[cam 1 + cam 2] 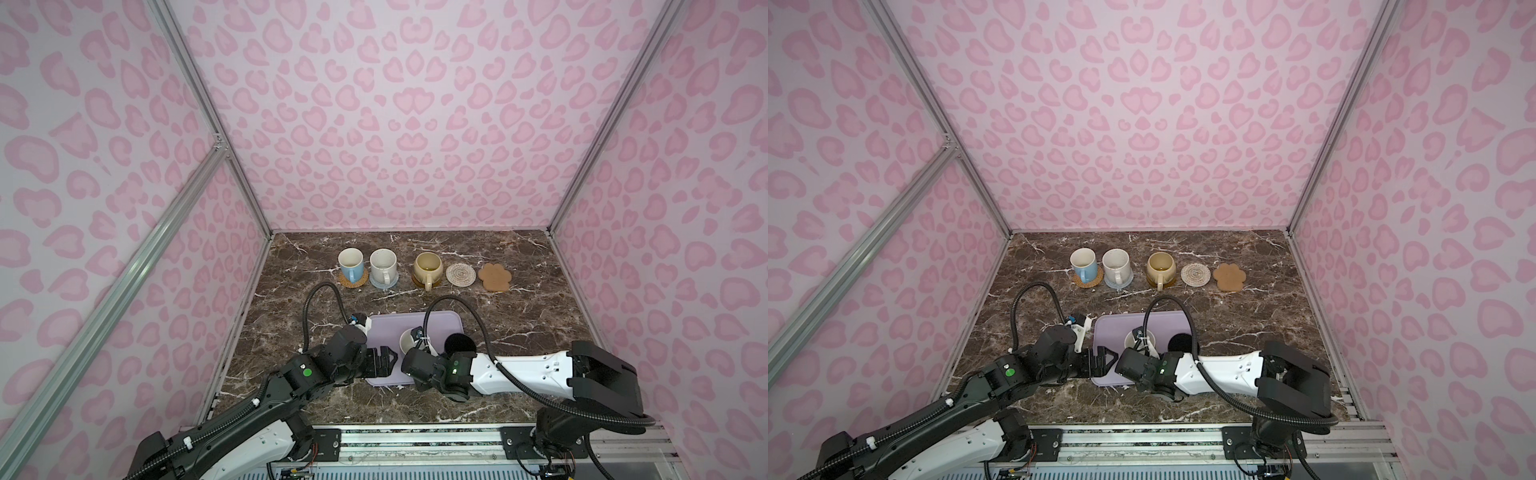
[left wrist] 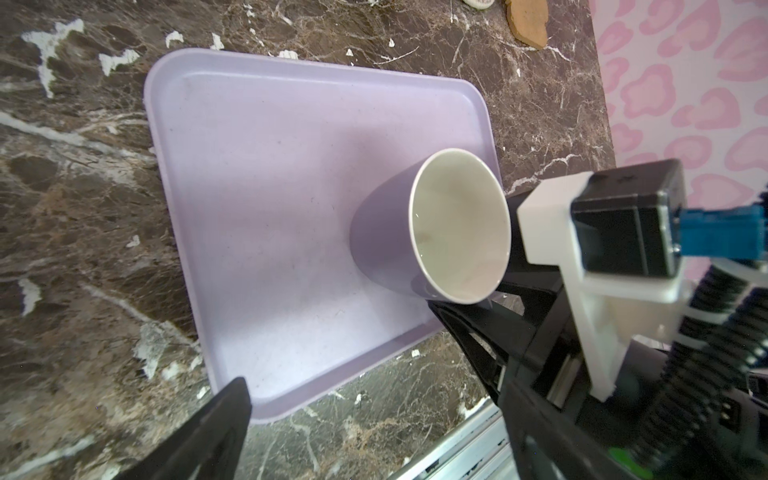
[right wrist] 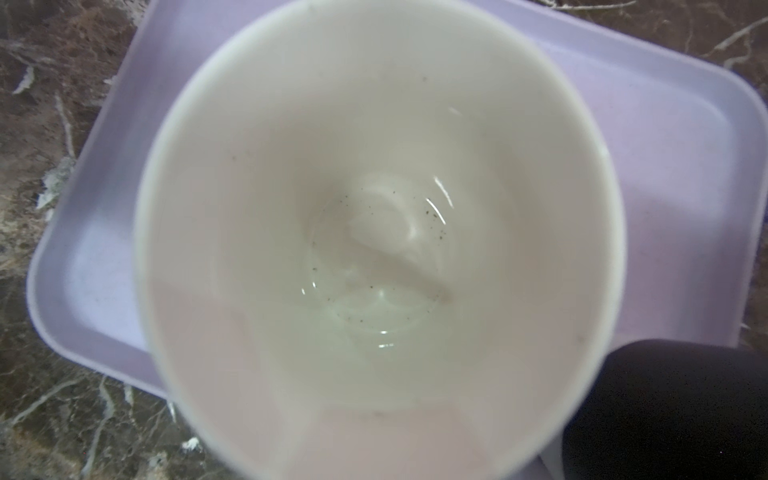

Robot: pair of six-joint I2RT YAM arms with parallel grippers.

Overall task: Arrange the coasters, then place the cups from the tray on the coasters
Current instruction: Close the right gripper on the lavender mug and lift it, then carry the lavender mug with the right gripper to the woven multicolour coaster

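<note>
The tray [image 2: 257,145] holds two cups: a lavender cup [image 2: 386,232] and a black cup [image 1: 459,343]. The lavender cup half hides the right gripper [image 2: 515,286], perhaps at its handle; whether its fingers pinch I cannot tell. The left gripper [image 1: 384,360] hangs spread. Behind, three other cups [image 1: 349,262] [image 1: 382,264] [image 1: 428,266] sit on coasters [image 1: 361,282]; two bare coasters [image 1: 460,274] [image 1: 494,277] lie beside.

Brown marble tabletop [image 1: 540,324], pink spotted walls [image 1: 395,124]

Lavender tray [image 2: 291,166], black cup [image 1: 459,343]
</note>
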